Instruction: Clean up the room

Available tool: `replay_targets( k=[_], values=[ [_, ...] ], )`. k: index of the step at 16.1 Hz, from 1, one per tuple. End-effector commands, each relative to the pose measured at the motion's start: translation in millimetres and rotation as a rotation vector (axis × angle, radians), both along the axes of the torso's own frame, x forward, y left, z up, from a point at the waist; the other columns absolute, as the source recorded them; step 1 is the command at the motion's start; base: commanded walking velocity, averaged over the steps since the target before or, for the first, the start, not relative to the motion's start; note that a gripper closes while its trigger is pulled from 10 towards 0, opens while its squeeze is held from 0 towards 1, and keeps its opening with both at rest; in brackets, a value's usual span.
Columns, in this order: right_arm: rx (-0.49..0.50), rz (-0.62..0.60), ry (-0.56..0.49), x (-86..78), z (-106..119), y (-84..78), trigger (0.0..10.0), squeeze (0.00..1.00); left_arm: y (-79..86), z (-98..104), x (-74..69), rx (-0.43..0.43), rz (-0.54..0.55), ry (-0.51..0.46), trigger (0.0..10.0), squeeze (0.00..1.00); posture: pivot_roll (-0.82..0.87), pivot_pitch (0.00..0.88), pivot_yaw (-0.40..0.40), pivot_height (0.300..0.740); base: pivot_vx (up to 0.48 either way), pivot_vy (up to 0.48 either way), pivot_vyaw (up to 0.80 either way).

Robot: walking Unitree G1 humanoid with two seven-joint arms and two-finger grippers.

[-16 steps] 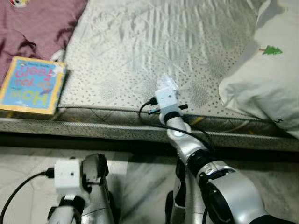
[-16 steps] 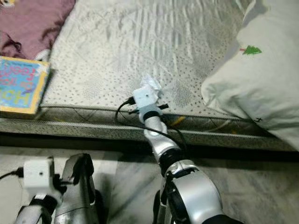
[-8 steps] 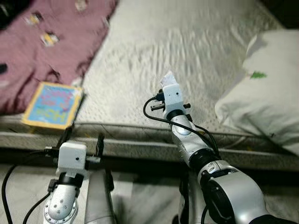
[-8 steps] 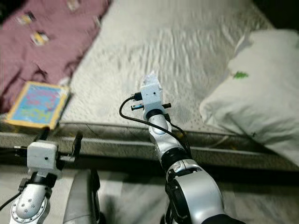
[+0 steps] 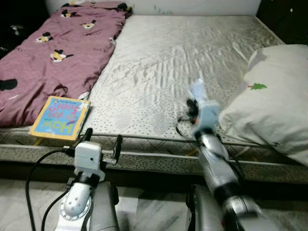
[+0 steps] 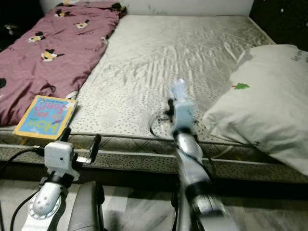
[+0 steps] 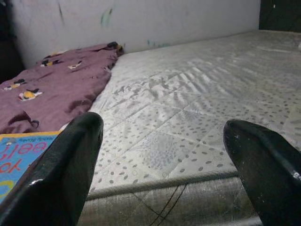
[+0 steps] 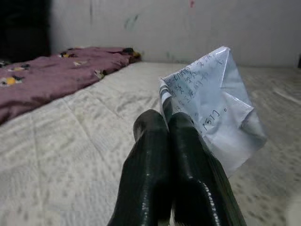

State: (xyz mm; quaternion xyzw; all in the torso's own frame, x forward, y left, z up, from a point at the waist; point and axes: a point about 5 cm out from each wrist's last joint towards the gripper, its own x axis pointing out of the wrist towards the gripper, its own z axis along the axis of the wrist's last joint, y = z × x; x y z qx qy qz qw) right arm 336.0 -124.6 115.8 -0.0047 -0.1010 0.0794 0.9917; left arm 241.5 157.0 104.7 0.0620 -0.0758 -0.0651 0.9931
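Observation:
A crumpled sheet of written paper [image 8: 214, 113] is pinched between the two fingers of my right gripper [image 8: 167, 125], which is shut on it. In the eye views that gripper [image 5: 197, 96] is blurred with motion, held above the front part of the bare mattress [image 5: 192, 43], with the paper [image 5: 198, 87] at its tip. My left gripper [image 5: 102, 139] is open with nothing between its fingers, level with the mattress's front edge. A colourful children's book [image 5: 60, 118] lies at the bed's front left corner, just left of it.
A purple patterned blanket [image 5: 48, 57] covers the left of the bed. A white pillow [image 5: 274, 106] with a small green tree lies at the right. A wall [image 7: 141, 19] stands behind the bed, and tiled floor [image 5: 144, 211] is below the bed frame.
The camera has tilted up, so more of the bed shows. My right arm has swung to the right with the paper and is blurred. My left arm has risen to the mattress edge.

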Motion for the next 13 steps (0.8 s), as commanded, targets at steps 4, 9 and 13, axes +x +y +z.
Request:
replay_targets(
  k=[4,9,13],
  values=[
    [0.031,-0.006,0.025,-19.8,3.5,-9.2,10.0,0.00,8.4,-0.4,8.8,-0.013,0.046,0.000,10.0,0.00,0.08,0.000,0.030,0.506,0.000,0.000,0.00],
    [0.091,-0.005,-0.043,-28.3,33.1,-6.6,10.0,0.00,1.4,-5.3,7.3,-0.036,0.014,0.012,10.0,0.00,0.06,0.000,0.045,0.532,0.000,0.000,-0.16],
    [0.082,0.030,-0.025,-35.1,41.8,-1.9,10.0,0.00,-2.0,-7.1,9.8,-0.038,0.000,0.016,10.0,0.00,0.06,0.000,0.033,0.570,0.000,0.000,-0.41]
  ],
)
